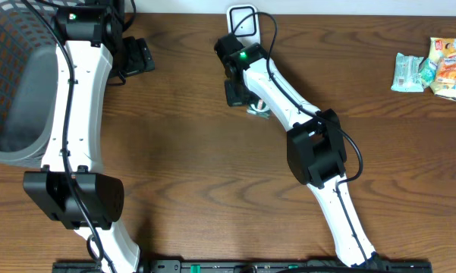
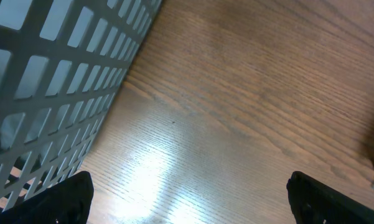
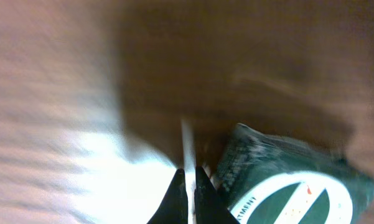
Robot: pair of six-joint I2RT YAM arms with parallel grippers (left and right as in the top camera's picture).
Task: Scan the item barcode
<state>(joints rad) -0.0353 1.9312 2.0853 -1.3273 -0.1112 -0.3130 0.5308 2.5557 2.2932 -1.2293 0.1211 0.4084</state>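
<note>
Scanning item: dark green foil packet with a white round label [image 3: 286,186], lying on the brown wood-grain table [image 1: 182,152] at far centre; in the overhead view only a small part shows beside the arm.
Right gripper [image 3: 187,190]: jaws clenched tip to tip, low over the table at the packet's left edge. A thin pale strip rises from between the tips; whether it belongs to the packet cannot be told.
Left gripper [image 2: 196,208]: jaws released and spread wide above the wood at far left.
Grey plastic lattice basket [image 2: 50,93]: left edge of the table, just beside the left gripper.
White rounded stand [image 1: 243,19]: far edge, just beyond the right gripper.
Colourful snack packets [image 1: 436,67]: far right, well apart from both arms.
</note>
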